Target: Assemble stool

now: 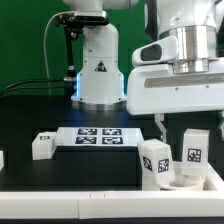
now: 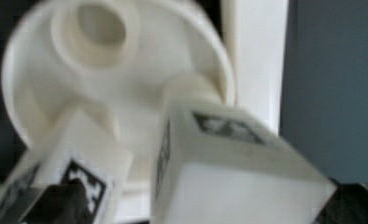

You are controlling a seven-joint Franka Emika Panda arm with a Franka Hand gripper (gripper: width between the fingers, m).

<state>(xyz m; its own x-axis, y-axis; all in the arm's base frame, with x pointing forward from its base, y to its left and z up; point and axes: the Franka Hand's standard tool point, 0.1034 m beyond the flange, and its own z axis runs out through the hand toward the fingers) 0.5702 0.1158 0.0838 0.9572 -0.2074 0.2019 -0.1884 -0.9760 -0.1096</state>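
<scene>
The stool's round white seat (image 2: pixel 92 70) lies by the table's front right corner, one empty socket (image 2: pixel 101 25) showing. It also shows in the exterior view (image 1: pixel 180 181). Two tagged white legs stand on it: one (image 1: pixel 155 160) nearer the exterior view's left, also in the wrist view (image 2: pixel 74 180), and one (image 1: pixel 193 150) under my gripper (image 1: pixel 190 130). In the wrist view this second leg (image 2: pixel 234 165) fills the space between my dark fingers (image 2: pixel 48 205). A gap shows beside one finger, so my gripper (image 2: pixel 207 205) stands open around it. The wrist view is blurred.
The marker board (image 1: pixel 100 137) lies mid-table. A loose white leg (image 1: pixel 43 145) lies to its left in the exterior view, and another white part (image 1: pixel 2 158) sits at the left edge. The robot base (image 1: pixel 97 65) stands behind. A white ledge (image 1: pixel 70 202) runs along the front.
</scene>
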